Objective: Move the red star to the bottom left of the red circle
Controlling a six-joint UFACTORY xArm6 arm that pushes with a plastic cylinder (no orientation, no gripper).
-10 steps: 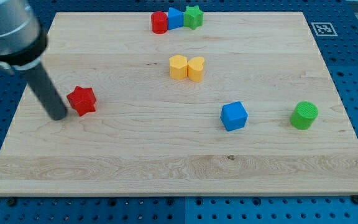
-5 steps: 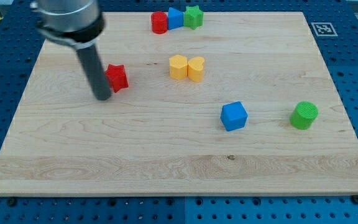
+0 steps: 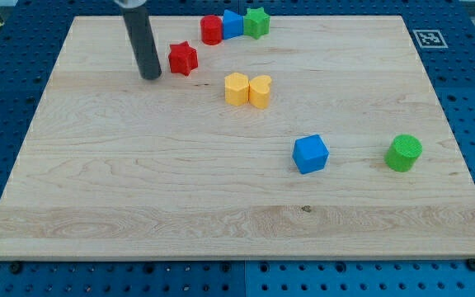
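Observation:
The red star (image 3: pixel 183 58) lies on the wooden board (image 3: pixel 138 198) near the view's top, below and to the left of the red circle (image 3: pixel 211 30). A small gap separates the two. My tip (image 3: pixel 151 76) rests on the board just left of the red star, a short gap away from it. The rod rises from there out of the view's top edge.
A blue block (image 3: pixel 232 24) and a green star (image 3: pixel 256 22) sit in a row right of the red circle. Two yellow blocks (image 3: pixel 248 89) lie together below them. A blue cube (image 3: pixel 310 153) and a green cylinder (image 3: pixel 404 153) lie at the right.
The red star has slid up and to the right, from the board's left side to just below-left of the red circle. My tip moved the same way behind it.

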